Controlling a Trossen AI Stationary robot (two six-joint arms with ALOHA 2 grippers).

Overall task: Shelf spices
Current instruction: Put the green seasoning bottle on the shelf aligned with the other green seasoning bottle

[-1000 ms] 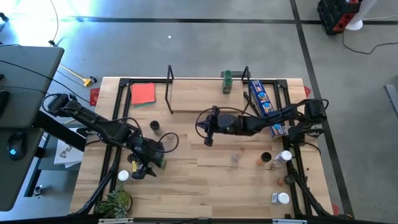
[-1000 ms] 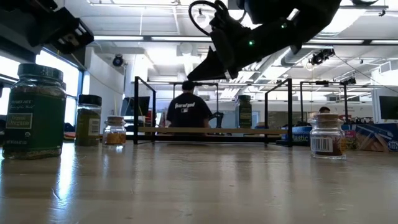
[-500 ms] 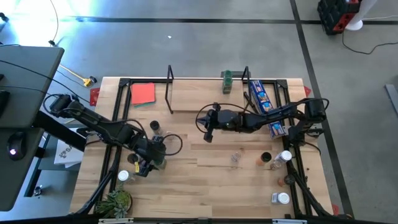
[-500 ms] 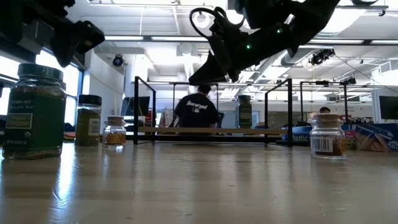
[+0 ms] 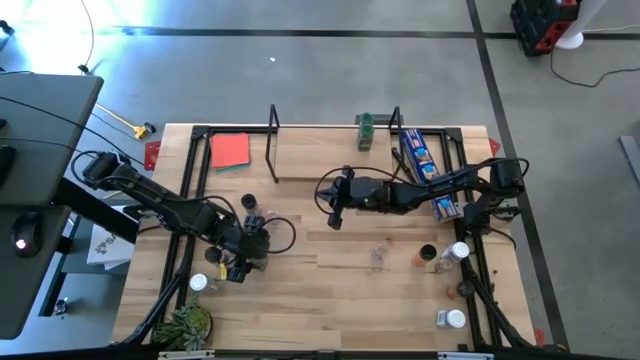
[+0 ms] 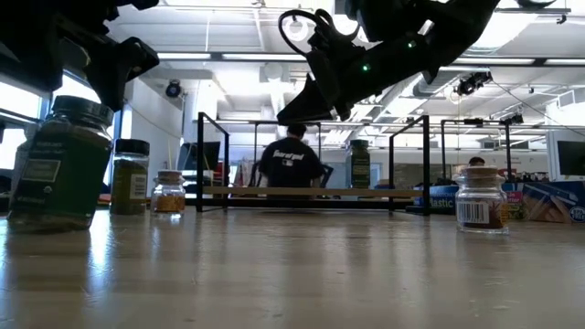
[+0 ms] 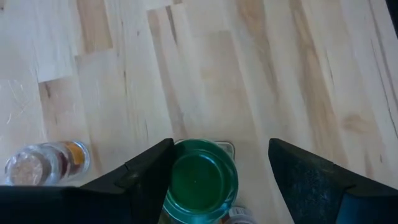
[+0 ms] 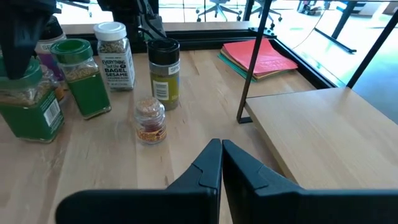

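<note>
One jar [image 5: 364, 131] stands on the shelf [image 5: 330, 150]; the rest dot the table [image 5: 330, 290]. Left tool [image 7: 217, 180] spread around a green-capped jar [image 7: 200, 182], lower left; right tool [image 8: 221, 163] pressed together mid-frame.

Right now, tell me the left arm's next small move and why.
Probably close the left gripper on the green-capped jar. The cap sits between its open fingers in the left wrist view, and in the low view that jar leans, so it looks nudged rather than held. Once gripped, it can go to the shelf. The right gripper hangs shut over mid-table.
</note>
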